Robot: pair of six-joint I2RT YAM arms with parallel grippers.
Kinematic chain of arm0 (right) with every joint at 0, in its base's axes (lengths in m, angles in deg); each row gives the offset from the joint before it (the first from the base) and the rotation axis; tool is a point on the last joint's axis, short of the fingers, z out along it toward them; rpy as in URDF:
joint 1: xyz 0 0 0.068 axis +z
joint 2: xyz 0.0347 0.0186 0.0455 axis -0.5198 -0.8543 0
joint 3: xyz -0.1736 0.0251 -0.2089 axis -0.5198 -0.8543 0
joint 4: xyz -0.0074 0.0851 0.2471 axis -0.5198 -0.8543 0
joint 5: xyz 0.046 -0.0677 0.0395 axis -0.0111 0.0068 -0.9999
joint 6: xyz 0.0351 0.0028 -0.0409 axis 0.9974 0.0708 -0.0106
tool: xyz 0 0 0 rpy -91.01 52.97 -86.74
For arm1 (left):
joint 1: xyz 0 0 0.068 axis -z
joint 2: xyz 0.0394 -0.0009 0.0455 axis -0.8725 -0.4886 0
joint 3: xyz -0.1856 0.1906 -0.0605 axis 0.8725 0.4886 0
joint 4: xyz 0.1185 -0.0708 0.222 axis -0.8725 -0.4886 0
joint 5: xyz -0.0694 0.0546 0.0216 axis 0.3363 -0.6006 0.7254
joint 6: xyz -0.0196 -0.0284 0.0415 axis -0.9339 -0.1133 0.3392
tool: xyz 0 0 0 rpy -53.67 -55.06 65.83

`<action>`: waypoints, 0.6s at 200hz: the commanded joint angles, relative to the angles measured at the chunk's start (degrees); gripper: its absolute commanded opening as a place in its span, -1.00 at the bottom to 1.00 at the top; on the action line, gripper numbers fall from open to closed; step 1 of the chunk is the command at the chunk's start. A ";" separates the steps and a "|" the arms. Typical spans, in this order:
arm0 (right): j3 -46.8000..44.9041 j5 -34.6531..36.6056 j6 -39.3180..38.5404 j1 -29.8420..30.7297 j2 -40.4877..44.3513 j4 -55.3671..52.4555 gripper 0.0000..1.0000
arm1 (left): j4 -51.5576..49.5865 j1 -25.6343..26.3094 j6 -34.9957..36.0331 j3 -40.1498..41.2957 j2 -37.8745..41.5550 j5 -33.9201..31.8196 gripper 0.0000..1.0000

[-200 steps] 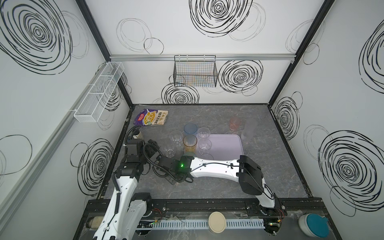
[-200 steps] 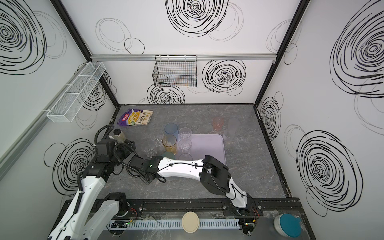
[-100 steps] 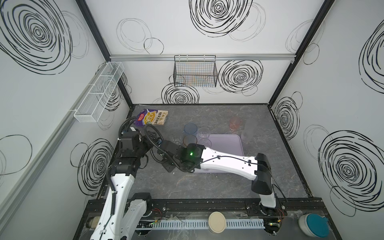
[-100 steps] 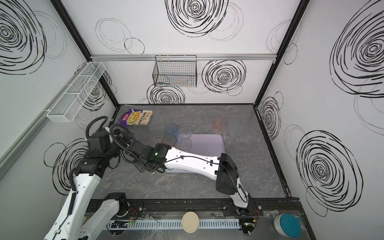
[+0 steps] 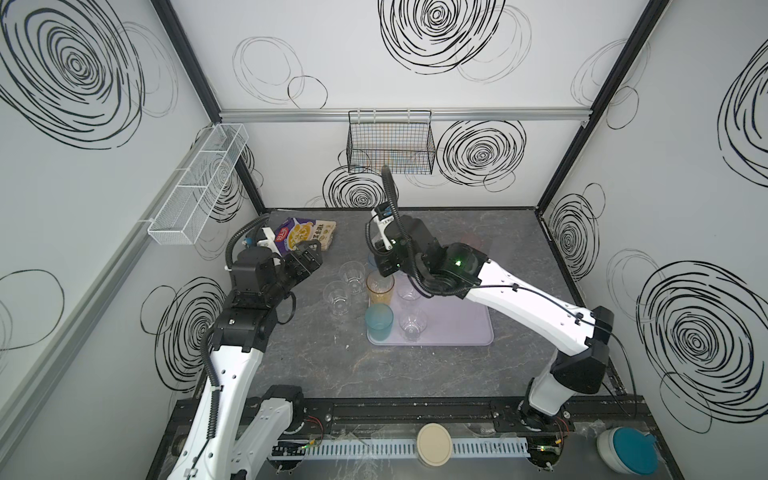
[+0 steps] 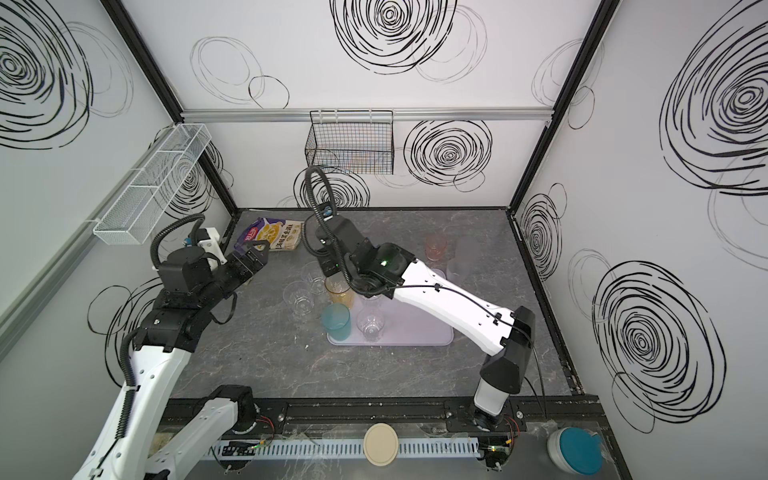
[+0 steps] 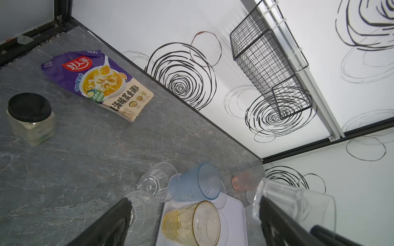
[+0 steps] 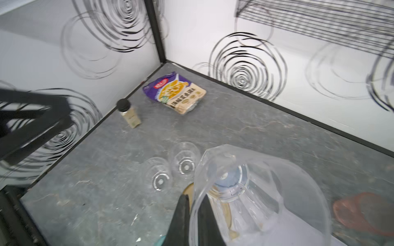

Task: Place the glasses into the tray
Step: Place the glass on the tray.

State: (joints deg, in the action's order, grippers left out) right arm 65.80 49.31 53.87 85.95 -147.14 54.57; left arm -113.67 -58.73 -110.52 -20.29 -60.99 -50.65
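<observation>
**Top views.** We see the lavender tray [image 5: 457, 332] lying flat on the grey worktop [image 5: 332, 374]. It carries a teal tumbler [image 5: 379, 322] at its near-left corner, an amber tumbler [image 5: 380, 286] behind that, and two short clear tumblers [image 5: 411, 326] beside these. Two more clear glasses [image 5: 337, 296] stand on the worktop just left of the tray. The right arm reaches across the tray and hides its own end effector in both top views. Past the arm, a top view shows a pink tumbler [image 6: 435, 246] and a frosted tumbler [image 6: 459, 259] beyond the tray's far edge. The left end effector [image 5: 309, 259] hovers near the seasoning packet [image 5: 305, 235], apart from every glass.

**Right wrist view.** Here we see the grip. The right end effector [image 8: 194, 200] is pinched narrow on the rim of a held clear tumbler [image 8: 255, 191], one finger inside and one outside. The glass is raised and tilted over the tray's far-left corner, and a blue tumbler [image 8: 228, 181] shows through its base.

**Left wrist view.** The left end effector's fingers [image 7: 110, 223] stand wide with nothing between them. We see the blue tumbler upright at the tray's far edge, but we cannot tell whether it stands on the tray. This view also shows a dark-lidded jar [image 7: 29, 119], which the left arm covers in both top views.
</observation>
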 commanded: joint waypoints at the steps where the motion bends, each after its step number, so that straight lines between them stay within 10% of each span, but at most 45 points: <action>1: -4.70 2.38 -0.85 -5.24 3.85 1.55 -0.86 | 4.60 2.71 0.41 3.41 0.96 0.70 0.95; 65: -19.83 1.50 -1.74 -23.51 5.39 3.33 -0.87 | 11.30 27.86 3.17 11.64 0.24 -16.98 0.93; 120: -20.73 -4.62 -1.64 -25.45 -2.71 2.29 -0.87 | 11.94 43.38 7.47 12.07 -7.05 -27.62 0.92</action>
State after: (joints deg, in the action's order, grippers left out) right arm 43.64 48.09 52.75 59.81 -146.53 56.15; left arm -104.93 -19.15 -105.96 -8.16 -65.86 -70.34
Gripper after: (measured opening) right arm 0.087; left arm 0.960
